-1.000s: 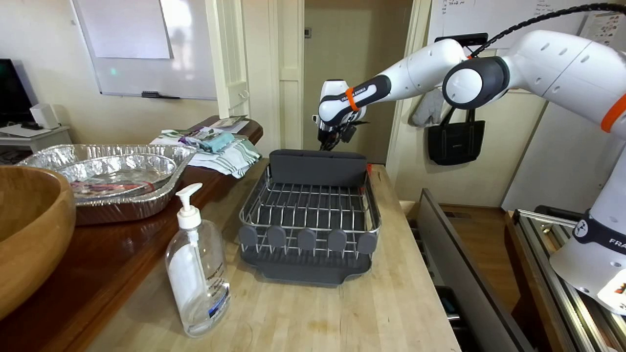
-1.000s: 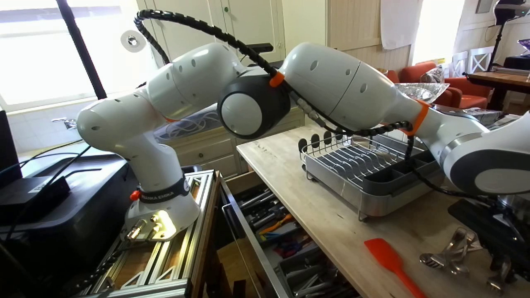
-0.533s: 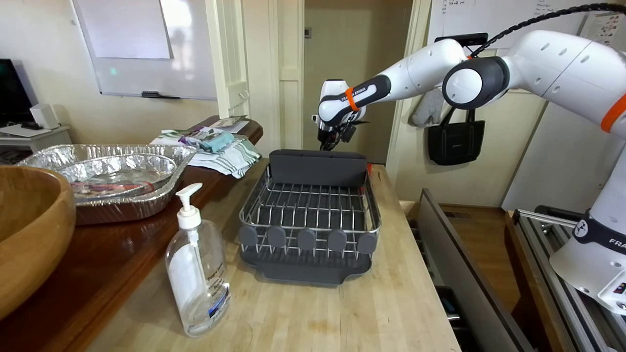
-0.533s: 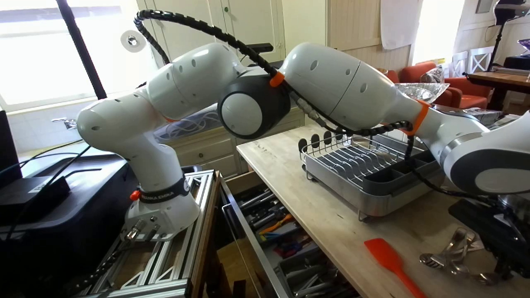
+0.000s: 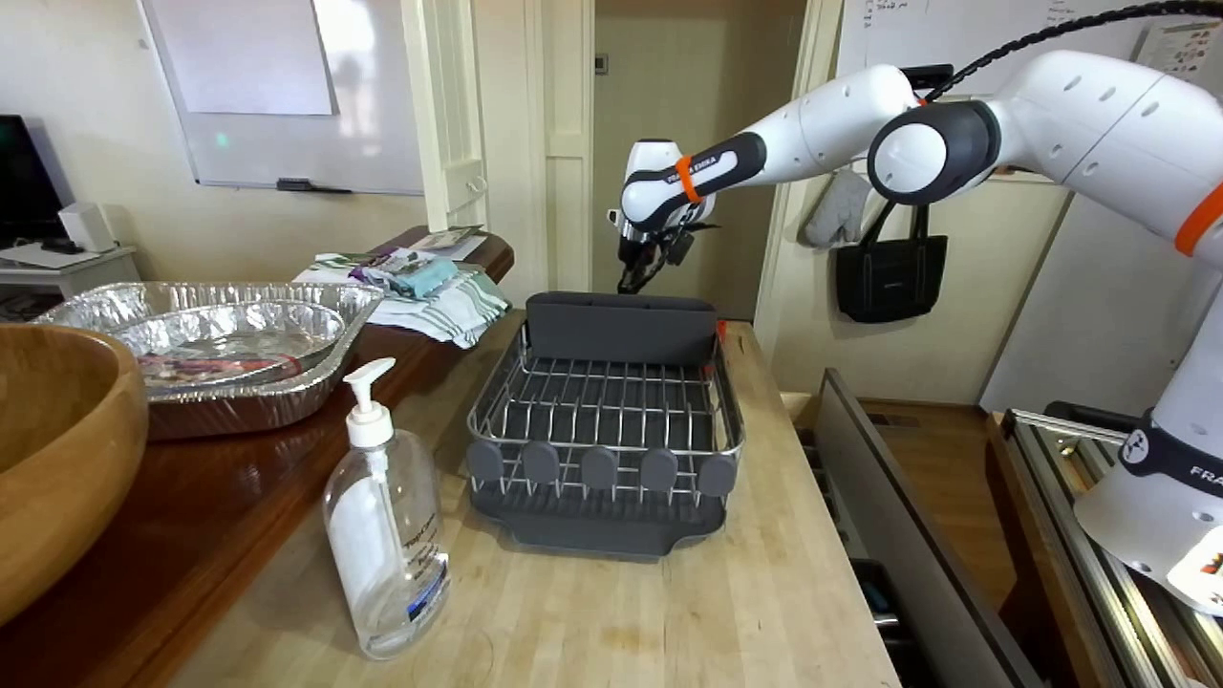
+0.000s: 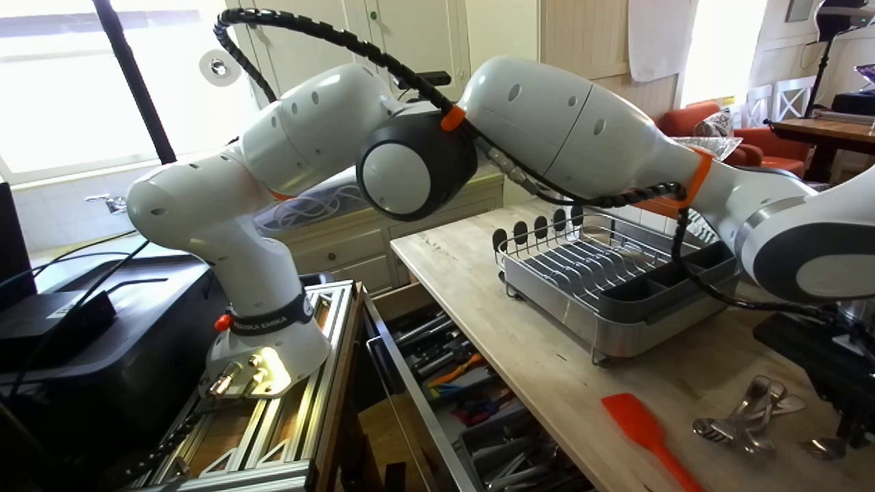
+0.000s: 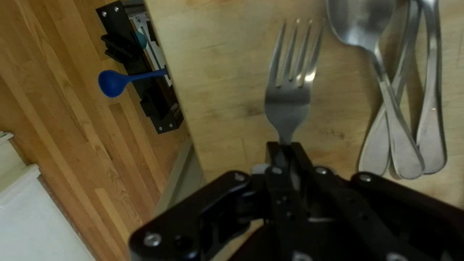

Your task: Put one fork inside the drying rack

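Note:
A silver fork [image 7: 288,105] extends tines-first from my gripper [image 7: 285,146] in the wrist view. The black fingers are closed on its neck and handle, and its handle end is hidden. In an exterior view the fork head [image 6: 824,447] shows just left of the gripper tips [image 6: 850,441], low over the counter. The drying rack [image 6: 560,301], a dark grey tray with a wire grid and a divided cutlery holder [image 6: 629,294], stands beyond the gripper. In an exterior view the rack [image 5: 602,521] is nearest and the gripper [image 5: 629,285] shows behind it.
Loose spoons and forks [image 6: 745,417] lie on the wooden counter beside the gripper, with a spoon [image 7: 362,21] near the held fork. A red spatula [image 6: 639,424] lies before the rack. An open drawer [image 6: 451,383] runs along the counter. A soap bottle [image 5: 387,545] stands near the rack.
The arm and gripper have risen a little. The gripper has tilted somewhat, and the fork head now shows apart from the loose cutlery. The rack has not moved.

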`<state>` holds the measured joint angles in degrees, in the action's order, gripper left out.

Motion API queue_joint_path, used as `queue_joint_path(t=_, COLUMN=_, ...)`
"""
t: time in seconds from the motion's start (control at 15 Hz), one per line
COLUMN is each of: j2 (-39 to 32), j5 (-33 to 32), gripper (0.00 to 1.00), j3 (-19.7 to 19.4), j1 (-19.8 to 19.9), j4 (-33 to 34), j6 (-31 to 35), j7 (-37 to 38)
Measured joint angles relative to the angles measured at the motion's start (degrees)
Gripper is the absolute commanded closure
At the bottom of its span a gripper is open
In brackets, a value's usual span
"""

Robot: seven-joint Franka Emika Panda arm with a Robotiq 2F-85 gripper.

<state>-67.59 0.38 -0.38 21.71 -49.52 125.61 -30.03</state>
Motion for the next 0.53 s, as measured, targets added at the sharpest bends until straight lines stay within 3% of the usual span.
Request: queue_joint_path(t=0.53, j2=6.6, j5=-1.2, gripper=0.98, j3=-0.2, j1=-0.4, j4=-2.3, j6=-0.1, j7=-0.7)
